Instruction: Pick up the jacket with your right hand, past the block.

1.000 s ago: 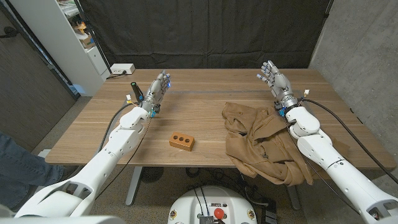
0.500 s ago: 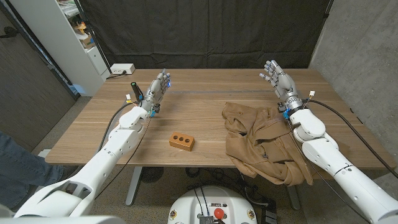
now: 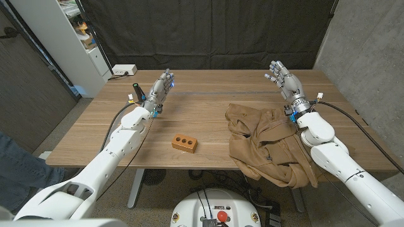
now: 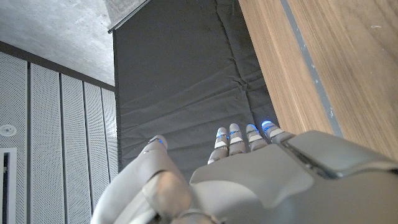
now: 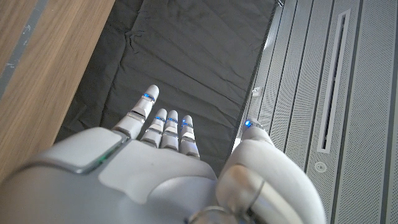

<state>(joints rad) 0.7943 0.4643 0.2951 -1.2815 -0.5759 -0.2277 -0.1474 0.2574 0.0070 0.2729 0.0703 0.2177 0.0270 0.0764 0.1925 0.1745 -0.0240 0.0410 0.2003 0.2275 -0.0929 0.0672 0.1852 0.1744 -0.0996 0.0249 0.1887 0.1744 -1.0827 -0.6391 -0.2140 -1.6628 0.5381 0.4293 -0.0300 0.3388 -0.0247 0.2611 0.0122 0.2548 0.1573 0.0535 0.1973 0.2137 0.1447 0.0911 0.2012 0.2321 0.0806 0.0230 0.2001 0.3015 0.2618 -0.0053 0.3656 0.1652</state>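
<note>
Holding my right hand (image 3: 284, 81) raised with fingers spread and empty at one o'clock, ready to reach, I see the jacket (image 3: 265, 145) bunched at five o'clock, block (image 3: 184, 142) centre, left hand (image 3: 159, 90) likewise loose.

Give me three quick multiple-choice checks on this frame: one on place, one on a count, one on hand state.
1. Where does the jacket lie from the block?
A. On the robot's right
B. On the robot's left
C. Under it

2. How many holes show in the block's top?
A. One
B. Three
C. Six

3. What is the right hand doing?
A. Gripping the jacket
B. Pressing the block
C. Holding nothing, fingers apart

Key: 1 A, the jacket lies toward the right arm. 2 B, three dark holes in a row. 3 C, the hand is raised beyond the jacket, empty.
</note>
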